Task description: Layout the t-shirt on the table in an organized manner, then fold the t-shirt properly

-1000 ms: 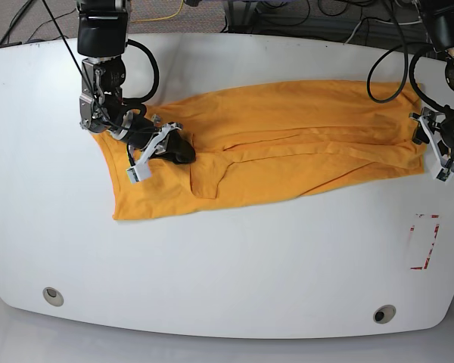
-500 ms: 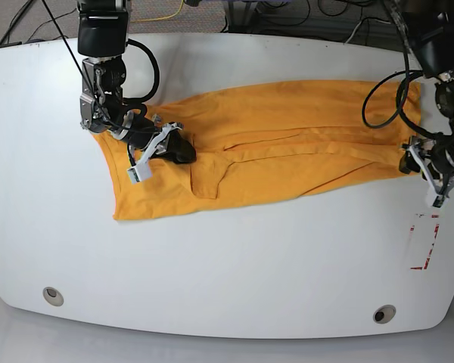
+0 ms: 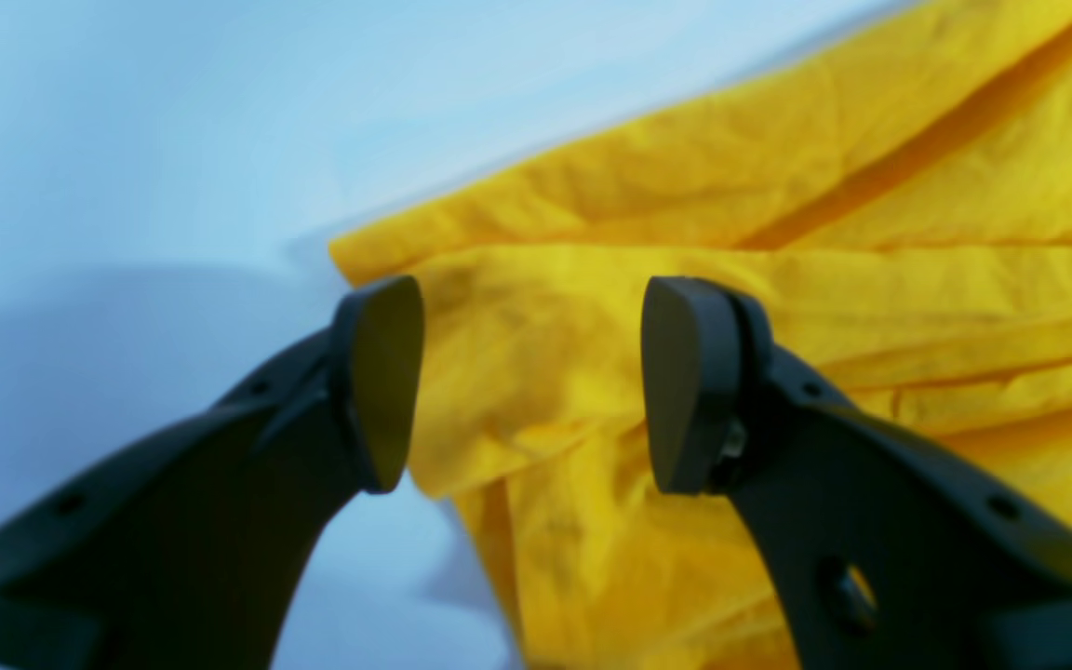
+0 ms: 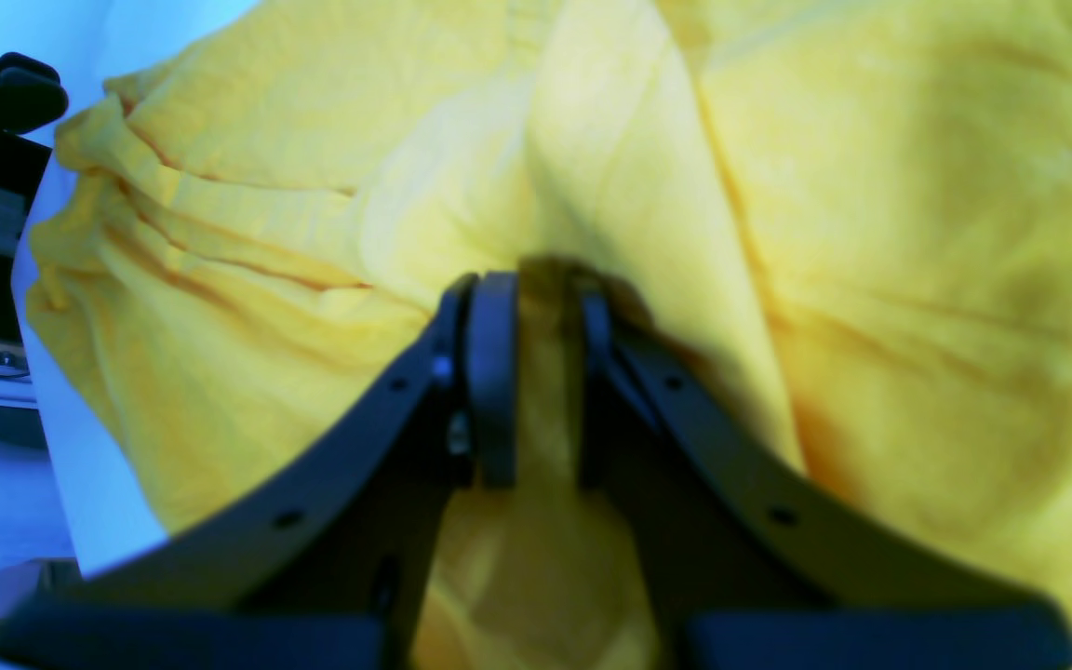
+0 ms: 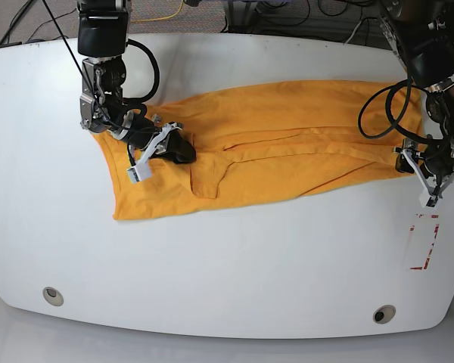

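The orange-yellow t-shirt point(image 5: 287, 144) lies stretched sideways across the white table point(image 5: 234, 257), creased along its middle. My right gripper point(image 5: 183, 151) rests on the shirt's left part. In the right wrist view this gripper point(image 4: 536, 372) is shut on a raised fold of the t-shirt point(image 4: 871, 233). My left gripper point(image 5: 405, 162) sits at the shirt's right end, near its lower corner. Seen from the left wrist, that gripper point(image 3: 531, 381) is open, its fingertips point(image 3: 378, 381) straddling a folded corner of the t-shirt point(image 3: 778, 205) without pinching it.
A red rectangular outline point(image 5: 424, 240) marks the table just below the left gripper. Two round grommet holes point(image 5: 53, 296) point(image 5: 384, 314) sit near the front edge. Cables lie beyond the table's far edge.
The left arm has moved down and inward along the shirt's right end, toward its lower corner. The right arm and its hold on the fold have not changed.
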### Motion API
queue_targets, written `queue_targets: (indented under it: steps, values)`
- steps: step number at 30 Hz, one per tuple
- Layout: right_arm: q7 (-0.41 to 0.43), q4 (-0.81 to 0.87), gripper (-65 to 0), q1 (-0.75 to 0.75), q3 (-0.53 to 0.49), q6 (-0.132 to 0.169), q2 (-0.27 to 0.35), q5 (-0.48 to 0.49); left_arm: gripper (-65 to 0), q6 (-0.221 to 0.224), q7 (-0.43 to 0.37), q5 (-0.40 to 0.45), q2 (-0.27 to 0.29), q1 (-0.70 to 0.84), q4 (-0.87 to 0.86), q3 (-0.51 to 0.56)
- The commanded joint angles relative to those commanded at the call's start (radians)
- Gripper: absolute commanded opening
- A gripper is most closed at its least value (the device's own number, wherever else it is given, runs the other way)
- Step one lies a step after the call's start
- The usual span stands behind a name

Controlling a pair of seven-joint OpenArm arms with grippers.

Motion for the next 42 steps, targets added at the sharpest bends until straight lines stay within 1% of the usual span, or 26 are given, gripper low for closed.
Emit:
queue_targets:
  steps: [9, 12, 14, 17, 20, 28, 29, 33, 38, 40, 42]
  values:
    - [0.000, 0.000, -56.0, 0.000, 0.006, 0.000, 0.000, 0.002, -30.1, 0.000, -0.015, 0.000, -0.005, 0.017, -0.097, 0.000]
    - [0.000, 0.000, -56.0, 0.000, 0.006, 0.000, 0.000, 0.002, -37.1, 0.000, -0.020, 0.000, -0.005, 0.041, -0.095, 0.002]
    - [0.000, 0.000, -56.0, 0.000, 0.006, 0.000, 0.000, 0.002, -46.1, 0.000, -0.015, 0.000, -0.005, 0.046, -0.095, 0.002]
    - [0.000, 0.000, -56.0, 0.000, 0.006, 0.000, 0.000, 0.003, -54.7, 0.000, -0.014, -0.002, -0.006, 0.049, -0.092, 0.002]
    - [0.000, 0.000, -56.0, 0.000, 0.006, 0.000, 0.000, 0.003, -55.4, 0.000, -0.014, -0.005, -0.026, 0.066, -0.066, 0.002]
    - [0.000, -0.002, -56.1, 0.000, 0.006, 0.000, 0.000, 0.005, -56.1, 0.000, -0.011, -0.006, -0.029, 0.132, 0.069, -0.002]
    - [0.000, -0.002, -56.1, 0.000, 0.006, 0.000, 0.000, 0.005, -56.1, 0.000, 0.005, -0.006, -0.038, 0.141, 0.100, -0.002]
    - [0.000, -0.002, -56.1, 0.000, 0.006, 0.000, 0.000, 0.005, -55.8, 0.000, 0.061, -0.008, -0.046, 0.144, 0.157, -0.003]
    - [0.000, -0.002, -56.1, 0.000, 0.006, 0.000, -0.002, 0.005, -56.1, 0.000, 0.071, 0.000, -0.046, 0.150, 0.199, -0.005]
    - [0.000, -0.002, -56.1, 0.000, 0.006, 0.000, -0.021, 0.000, -56.2, 0.000, 0.078, 0.000, -0.046, 0.167, 0.209, -0.005]
    - [0.000, -0.002, -56.1, 0.000, 0.008, 0.000, -0.023, 0.000, -56.2, 0.000, 0.092, 0.000, -0.048, 0.173, 0.216, -0.005]
